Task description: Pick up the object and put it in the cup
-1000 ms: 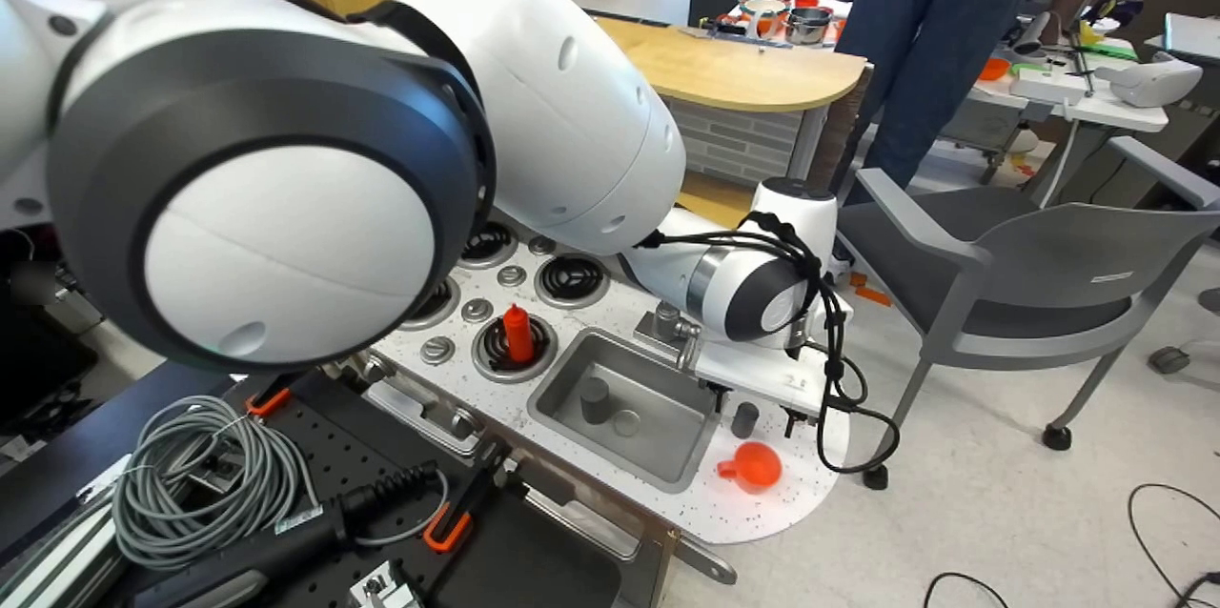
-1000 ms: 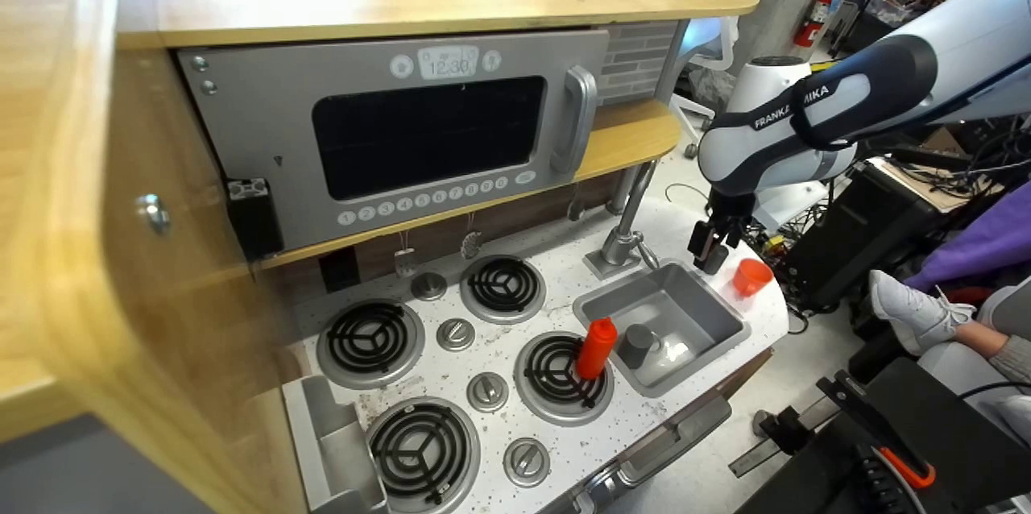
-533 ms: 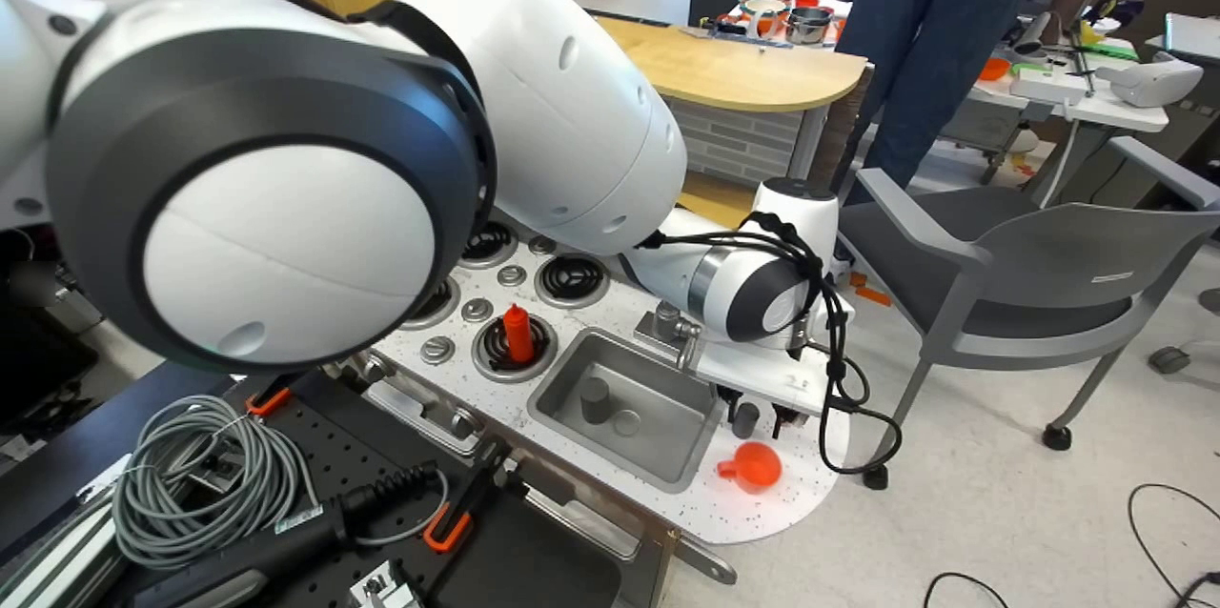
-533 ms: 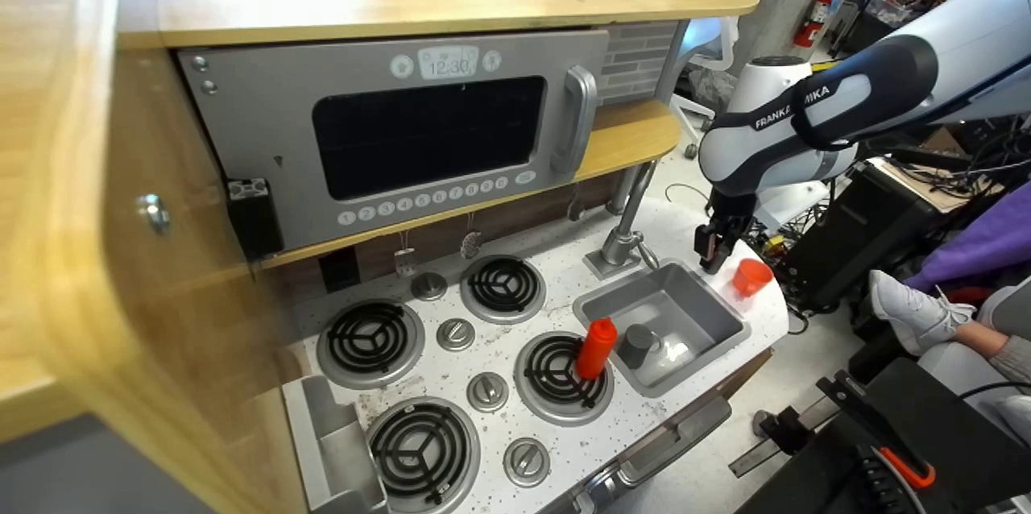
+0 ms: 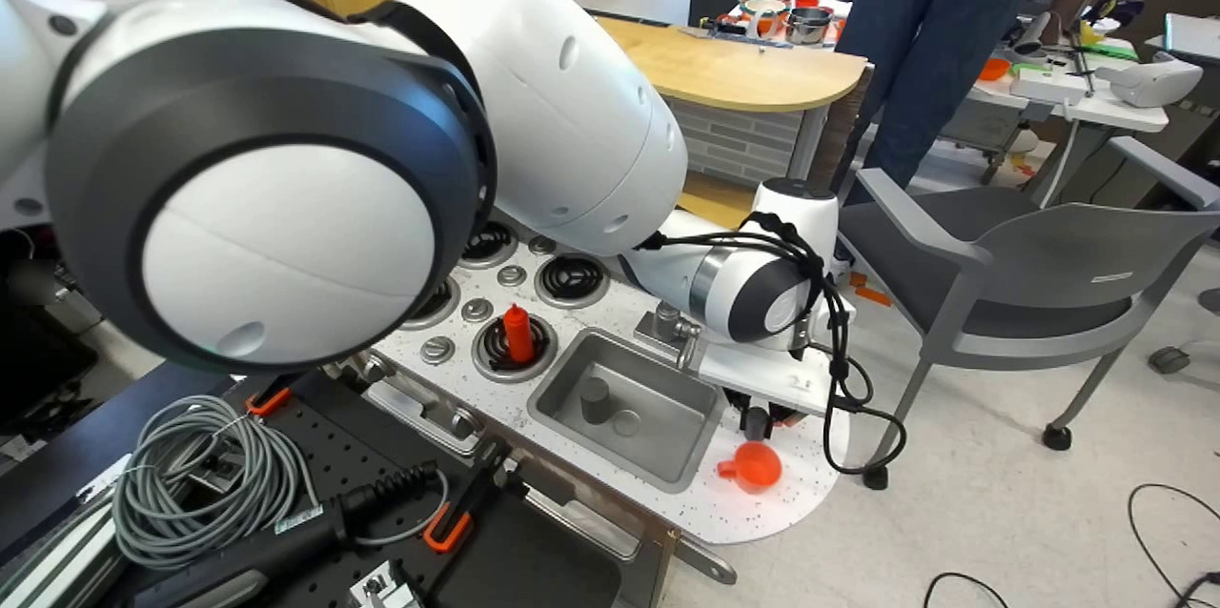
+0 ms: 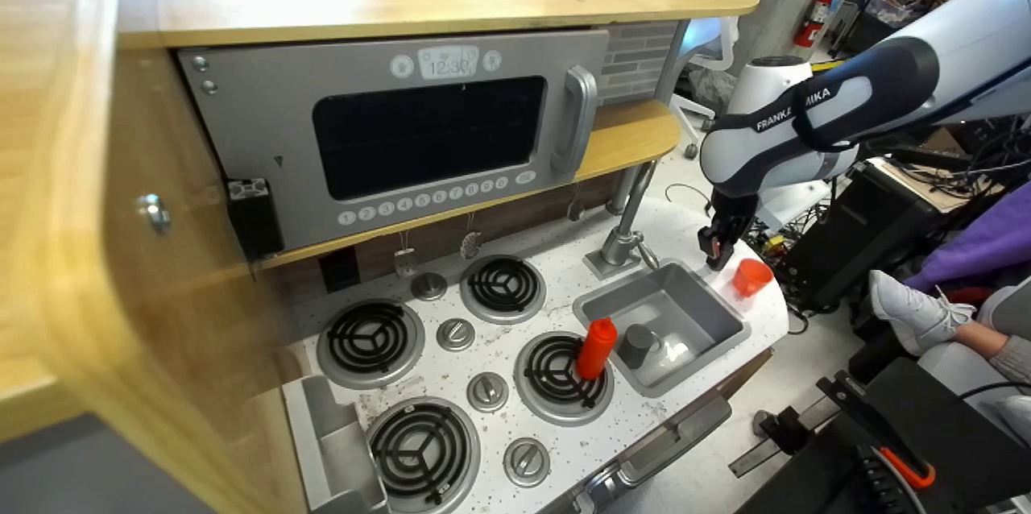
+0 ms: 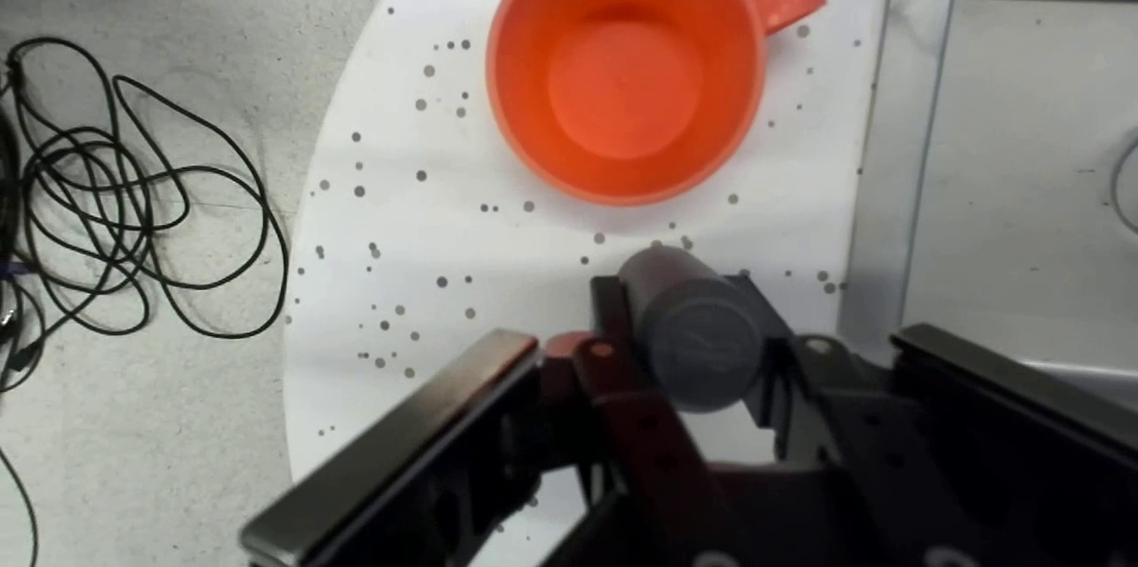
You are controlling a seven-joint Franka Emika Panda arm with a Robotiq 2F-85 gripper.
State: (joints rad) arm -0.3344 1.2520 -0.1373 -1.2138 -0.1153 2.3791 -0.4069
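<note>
A small dark grey cylinder (image 7: 702, 358), the object, sits between the two fingers of my gripper (image 7: 683, 309) in the wrist view. Both finger pads press against its sides, so the gripper is shut on it. Whether its base still touches the counter I cannot tell. The orange-red cup (image 7: 622, 87) stands upright just beyond the cylinder, its mouth facing up and its inside bare, with the handle pointing toward the sink. In both exterior views the cup (image 5: 756, 466) (image 6: 752, 277) is right beside the gripper. The fingers largely hide the cylinder in an exterior view (image 6: 717, 256).
A metal sink (image 7: 898, 158) lies close beside the gripper, with another grey cylinder (image 6: 636, 345) inside it. The faucet (image 6: 619, 248) rises behind the sink. A red bottle (image 5: 518, 334) stands on a burner. The counter's rounded edge (image 7: 307, 185) runs past the cup.
My gripper's fingers have come together from wide apart onto the grey cylinder, which has shifted slightly along with them. The cup has stayed in place, and the arm has hardly moved.
</note>
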